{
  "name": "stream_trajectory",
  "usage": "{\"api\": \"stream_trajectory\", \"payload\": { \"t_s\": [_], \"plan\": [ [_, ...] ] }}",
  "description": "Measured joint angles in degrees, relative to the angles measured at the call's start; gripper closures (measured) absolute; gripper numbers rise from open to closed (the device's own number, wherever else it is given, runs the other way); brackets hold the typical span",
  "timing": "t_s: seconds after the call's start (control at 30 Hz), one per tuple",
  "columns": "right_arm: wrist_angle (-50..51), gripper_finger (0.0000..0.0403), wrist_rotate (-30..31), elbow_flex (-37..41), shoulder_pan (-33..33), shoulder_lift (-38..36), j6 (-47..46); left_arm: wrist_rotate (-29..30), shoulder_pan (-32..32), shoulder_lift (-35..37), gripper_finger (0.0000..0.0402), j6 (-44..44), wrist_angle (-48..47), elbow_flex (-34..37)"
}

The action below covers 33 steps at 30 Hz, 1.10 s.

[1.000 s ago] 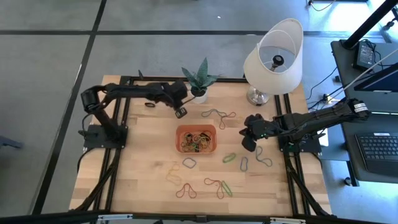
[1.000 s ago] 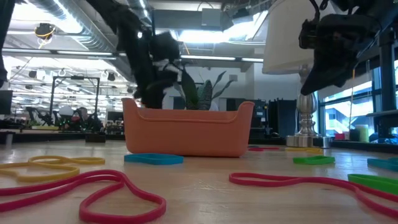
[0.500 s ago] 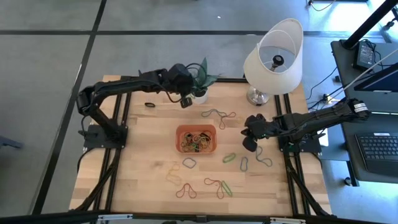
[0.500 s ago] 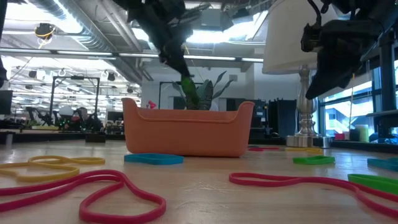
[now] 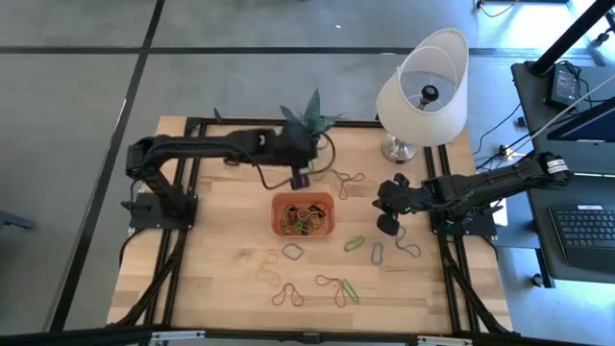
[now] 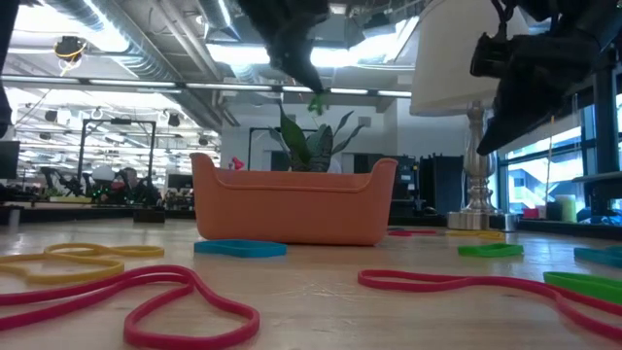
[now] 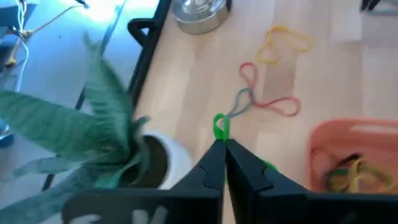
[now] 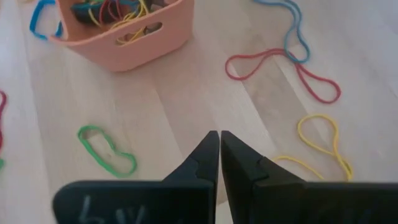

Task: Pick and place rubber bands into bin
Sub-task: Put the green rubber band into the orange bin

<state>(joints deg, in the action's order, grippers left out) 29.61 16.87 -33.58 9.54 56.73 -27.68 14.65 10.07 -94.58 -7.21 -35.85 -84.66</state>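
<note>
The left claw (image 7: pixel 222 144) is pinched tight on a green rubber band (image 7: pixel 219 127), held in the air just at 12 o'clock of the bin (image 5: pixel 304 213), near the plant pot (image 7: pixel 168 158). The right claw (image 8: pixel 219 138), fingers together and empty, hovers at the bin's 3 o'clock above the table (image 5: pixel 221 240).

orange-red bin (image 5: pixel 303 213), green rubber band (image 7: pixel 219 126), white lampshade (image 5: pixel 421 85)
</note>
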Motion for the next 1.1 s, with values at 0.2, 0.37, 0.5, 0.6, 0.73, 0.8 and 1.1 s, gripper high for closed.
{"api": "stream_trajectory", "payload": {
  "t_s": [0.2,0.37,0.5,0.6,0.73,0.8,1.1],
  "plan": [
    [0.3,0.0381,0.0,0.0,0.0,0.0,5.6,0.7,-6.2,-7.6,0.0398,9.8,-7.4,-7.3],
    [0.3,0.0382,0.0,0.0,0.0,0.0,5.7,-1.4,-10.3,-13.0,0.0398,19.0,-13.9,-11.2],
    [1.0,0.0382,0.0,0.0,0.0,0.0,5.7,-3.0,-12.4,-15.9,0.0398,26.9,-15.1,-11.3],
    [2.2,0.0382,0.0,0.0,0.0,0.0,5.7,-4.4,-12.7,-17.6,0.0398,32.1,-18.0,-11.3],
    [2.7,0.0382,0.0,0.0,0.0,0.0,5.7,-4.3,-12.7,-20.0,0.0398,37.4,-23.9,-11.3],
    [2.9,0.0382,0.0,0.0,0.0,0.0,5.8,-4.3,-12.7,-20.9,0.0398,38.1,-26.1,-11.3],
    [2.9,0.0382,0.0,0.0,0.0,0.0,5.7,-5.9,-12.7,-21.7,0.0376,42.6,-25.6,-7.8]
  ]
}}
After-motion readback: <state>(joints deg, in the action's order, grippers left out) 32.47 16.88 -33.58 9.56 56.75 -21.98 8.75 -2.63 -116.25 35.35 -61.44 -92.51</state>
